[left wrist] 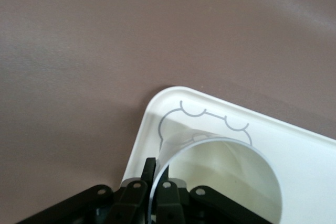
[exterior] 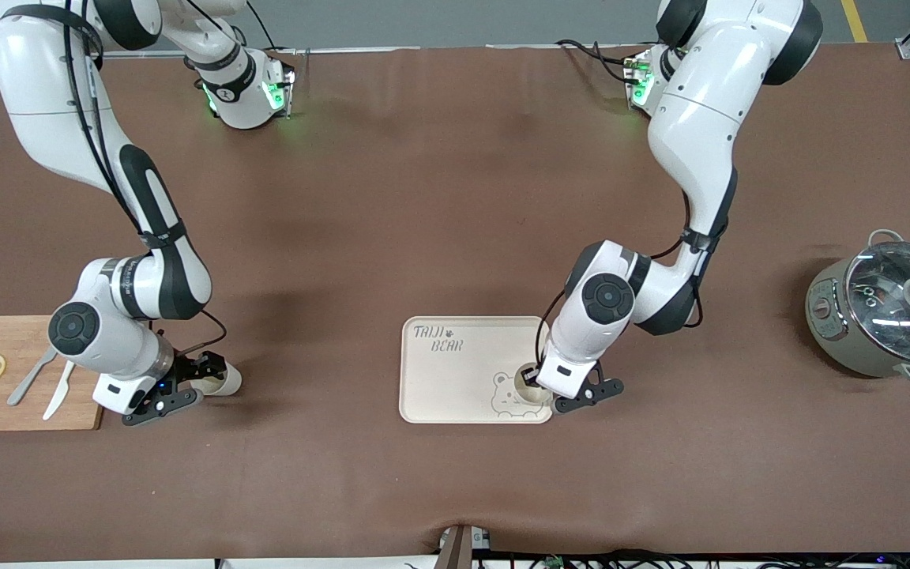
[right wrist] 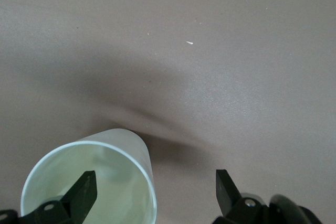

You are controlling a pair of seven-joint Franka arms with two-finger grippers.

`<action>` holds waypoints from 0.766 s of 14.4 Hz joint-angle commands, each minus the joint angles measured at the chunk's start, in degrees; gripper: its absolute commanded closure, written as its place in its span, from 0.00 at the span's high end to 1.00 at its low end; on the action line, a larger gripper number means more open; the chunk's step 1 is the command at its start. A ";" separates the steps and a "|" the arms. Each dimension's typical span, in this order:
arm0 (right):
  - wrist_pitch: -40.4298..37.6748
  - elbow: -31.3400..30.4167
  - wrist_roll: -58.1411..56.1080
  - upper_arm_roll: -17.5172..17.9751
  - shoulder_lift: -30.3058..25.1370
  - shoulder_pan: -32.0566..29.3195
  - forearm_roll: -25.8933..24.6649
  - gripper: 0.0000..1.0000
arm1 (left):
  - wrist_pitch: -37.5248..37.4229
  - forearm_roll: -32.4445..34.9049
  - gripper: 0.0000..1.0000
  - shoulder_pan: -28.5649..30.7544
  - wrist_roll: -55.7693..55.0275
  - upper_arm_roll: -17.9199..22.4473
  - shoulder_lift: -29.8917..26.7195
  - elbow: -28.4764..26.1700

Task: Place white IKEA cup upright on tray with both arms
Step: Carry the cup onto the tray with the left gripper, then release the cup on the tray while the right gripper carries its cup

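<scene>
Presently, the left gripper (exterior: pixel 538 378) pinched the rim of a white cup (exterior: pixel 528 385) upright on the tray (exterior: pixel 447 371), at its bear-drawing corner; release seemed next. The right gripper (exterior: pixel 201 381), jaws spread, straddled a second cup (exterior: pixel 222 382) standing on the brown worktop (exterior: pixel 423 197) beside the cutting board (exterior: pixel 20 332); it needed closing and lifting. Farther, a lidded pot (exterior: pixel 885 312).

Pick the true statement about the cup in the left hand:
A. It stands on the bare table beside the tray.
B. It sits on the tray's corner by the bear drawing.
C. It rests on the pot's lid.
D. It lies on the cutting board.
B: the left hand pinches the rim of the cup, which sits on the tray by the bear drawing.
</scene>
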 commanded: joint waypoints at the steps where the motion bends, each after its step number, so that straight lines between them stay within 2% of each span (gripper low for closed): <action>1: 0.63 0.07 -1.06 0.07 0.20 -0.13 1.01 1.00 | 0.51 1.24 0.00 -1.38 -1.30 0.94 1.94 2.78; 3: 0.63 0.07 -0.97 0.07 0.20 -0.13 1.01 0.65 | 1.47 1.24 0.00 -1.56 -1.30 1.03 2.38 2.70; 4: 0.63 0.07 -0.97 0.07 0.20 -0.13 1.01 0.50 | 1.91 1.24 0.00 -1.64 -1.30 1.03 2.56 2.70; 7: 0.63 0.16 -0.97 0.07 0.20 -0.04 1.09 0.26 | 2.00 1.24 0.00 -2.08 -1.30 1.55 2.82 2.70; 9: 0.63 0.16 -0.88 0.07 0.20 -0.13 1.09 0.05 | 2.00 1.33 0.00 -2.96 -1.39 2.08 3.00 2.61; 10: 0.63 0.16 -0.79 0.07 0.20 -0.13 1.09 0.00 | 2.00 1.33 0.00 -3.75 -2.70 2.61 2.74 2.61; 11: 0.55 0.16 -0.79 0.07 0.20 -0.13 1.09 0.00 | 2.00 1.42 0.73 -4.02 -4.71 3.57 2.82 2.61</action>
